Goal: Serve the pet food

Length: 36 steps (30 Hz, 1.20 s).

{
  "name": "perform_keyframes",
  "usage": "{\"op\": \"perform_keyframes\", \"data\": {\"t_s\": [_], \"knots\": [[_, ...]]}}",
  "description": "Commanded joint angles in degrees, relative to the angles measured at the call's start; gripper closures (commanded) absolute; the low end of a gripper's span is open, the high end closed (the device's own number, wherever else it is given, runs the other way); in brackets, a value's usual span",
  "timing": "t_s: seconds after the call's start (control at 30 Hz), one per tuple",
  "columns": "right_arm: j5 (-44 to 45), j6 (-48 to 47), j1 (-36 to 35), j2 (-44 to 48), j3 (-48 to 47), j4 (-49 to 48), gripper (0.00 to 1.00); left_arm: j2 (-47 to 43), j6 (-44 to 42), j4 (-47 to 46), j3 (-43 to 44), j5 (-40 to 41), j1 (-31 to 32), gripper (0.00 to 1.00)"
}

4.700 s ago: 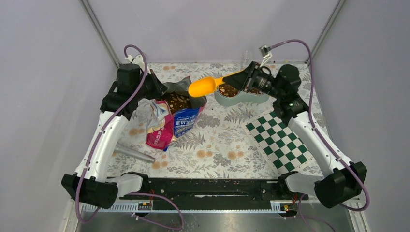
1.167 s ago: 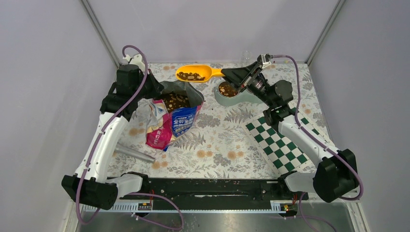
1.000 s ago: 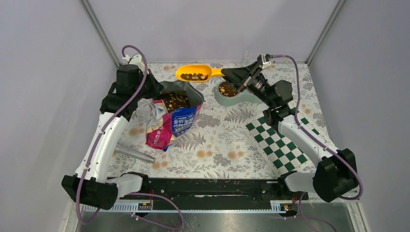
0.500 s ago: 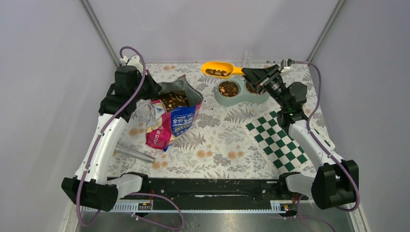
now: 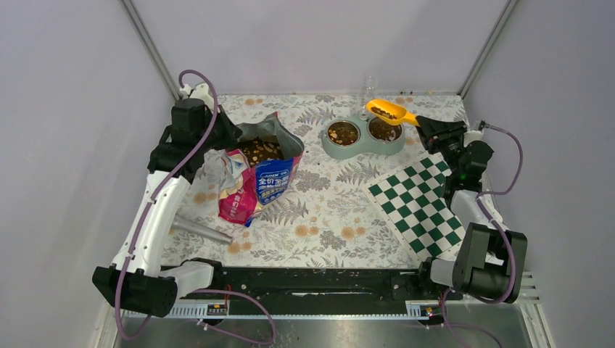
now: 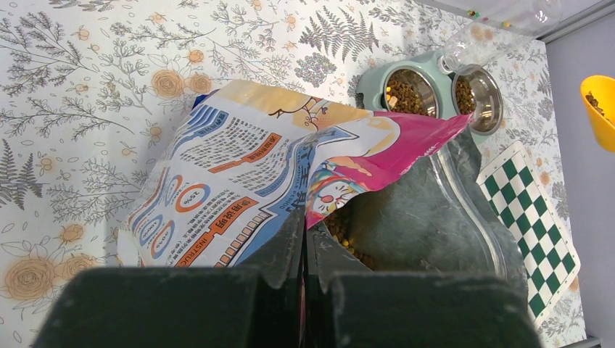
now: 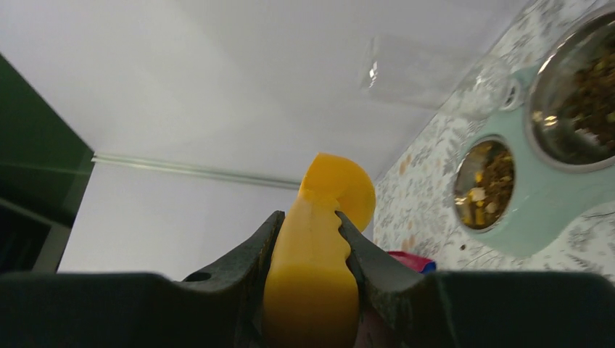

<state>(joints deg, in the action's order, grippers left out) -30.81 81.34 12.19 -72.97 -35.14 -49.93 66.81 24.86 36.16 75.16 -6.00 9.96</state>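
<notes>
Orange scoop [image 5: 400,114] at far right. Brown and tan pet food [image 5: 262,151]. Pale green bowl [image 5: 362,148]. Blue, white and magenta printed bag [image 5: 257,187] at left. Green-and-white checked mat [image 5: 420,204]; white cloth [image 5: 326,217], beige flowers, grey ferns.

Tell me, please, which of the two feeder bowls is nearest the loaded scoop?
The right bowl: the orange scoop in the right gripper hangs by its far rim, while the left bowl lies farther off.

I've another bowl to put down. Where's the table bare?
Bare: the floral cloth between the kibble bag and the checkered mat, from the double bowl to the near edge. Crowded: far right, where the right gripper holds the scoop by the bowl.
</notes>
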Motion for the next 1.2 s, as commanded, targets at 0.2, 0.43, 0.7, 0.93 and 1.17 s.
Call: {"op": "perform_keyframes", "data": {"t_s": [0.2, 0.43, 0.7, 0.93, 1.17], "knots": [[2.47, -18.66, 6.97, -0.83, -2.93, 11.04, 1.0, -1.58, -0.88, -0.22, 0.68, 1.89, -1.42, 1.0], [7.68, -29.67, 6.97, -2.33, -7.36, 22.78, 1.0, -1.33, -0.87, -0.13, 0.62, 1.89, -1.96, 1.0], [12.35, -35.18, 6.03, -5.84, -11.98, 26.17, 1.0, -0.25, -0.71, 0.02, 1.21, 1.33, -2.12, 1.0], [17.18, -43.79, 2.03, -10.12, -20.6, 31.43, 1.0, 0.45, -0.62, 0.31, 1.6, 0.5, -2.08, 1.0], [23.66, -55.32, -2.49, -14.49, -31.93, 43.78, 1.0, 0.67, -0.64, 0.31, 1.68, -0.66, -2.06, 1.0]]}}
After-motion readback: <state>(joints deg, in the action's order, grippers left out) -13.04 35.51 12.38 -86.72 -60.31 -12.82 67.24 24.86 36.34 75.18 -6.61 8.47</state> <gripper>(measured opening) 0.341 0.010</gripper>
